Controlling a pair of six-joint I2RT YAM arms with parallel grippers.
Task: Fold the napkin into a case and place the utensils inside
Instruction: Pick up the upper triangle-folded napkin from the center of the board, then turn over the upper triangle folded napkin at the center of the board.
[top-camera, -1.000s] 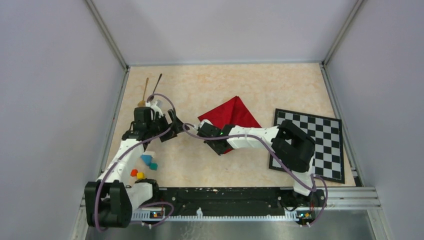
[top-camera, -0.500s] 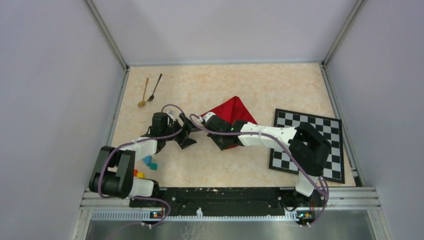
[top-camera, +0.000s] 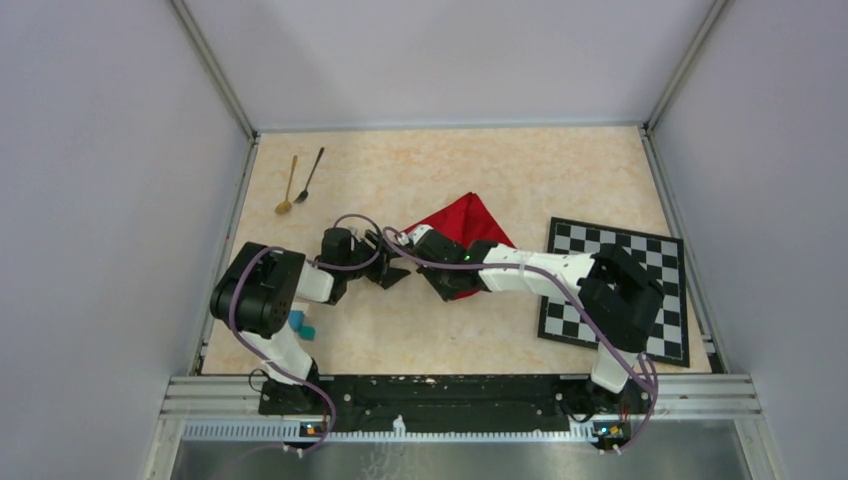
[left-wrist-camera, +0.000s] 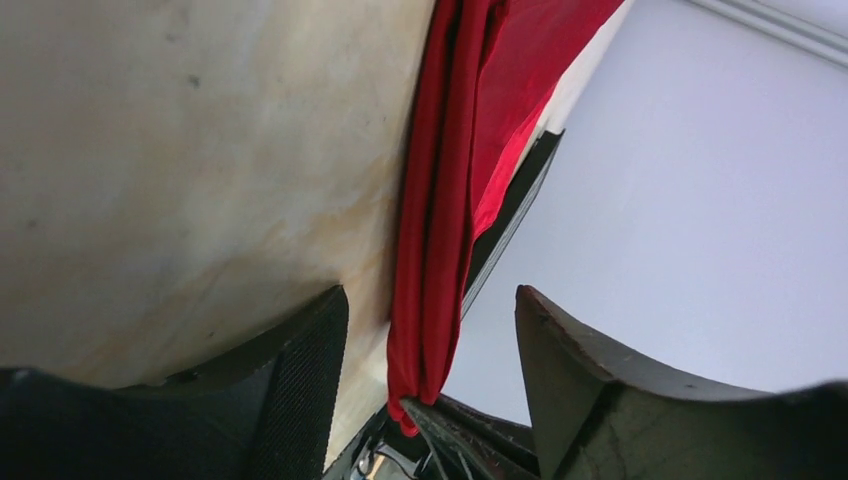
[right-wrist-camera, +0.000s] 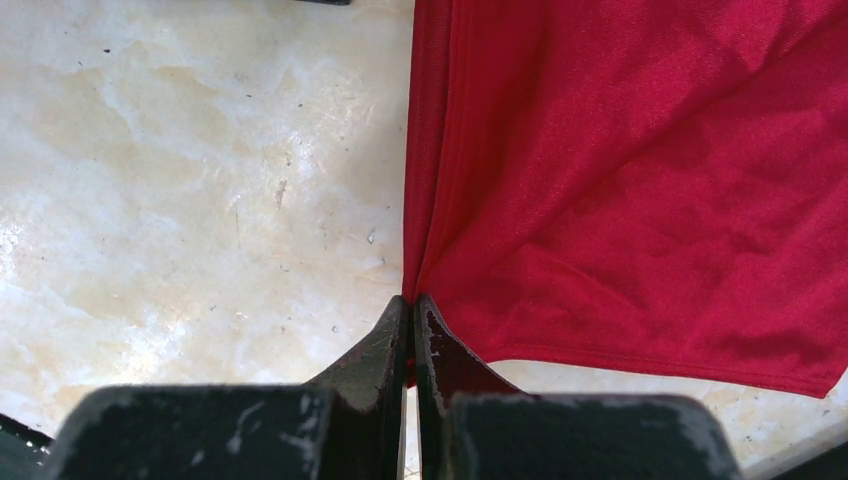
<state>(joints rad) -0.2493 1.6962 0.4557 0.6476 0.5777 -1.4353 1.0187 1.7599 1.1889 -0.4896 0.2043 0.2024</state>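
Note:
The red napkin lies folded into a rough triangle at the table's middle. My right gripper is shut on the napkin's left corner; the wrist view shows the cloth pinched between its closed fingertips. My left gripper is open right beside that corner, with the hanging red fold and the right gripper's tips between its spread fingers. The gold spoon and black spoon lie side by side at the far left.
The black-and-white chequered mat lies at the right, under the right arm's elbow. Small coloured blocks sit by the left arm's base. Grey walls close in the table on three sides.
My left gripper has moved right from near the spoons to the napkin's left corner. My right gripper shifted slightly up and right, holding the cloth.

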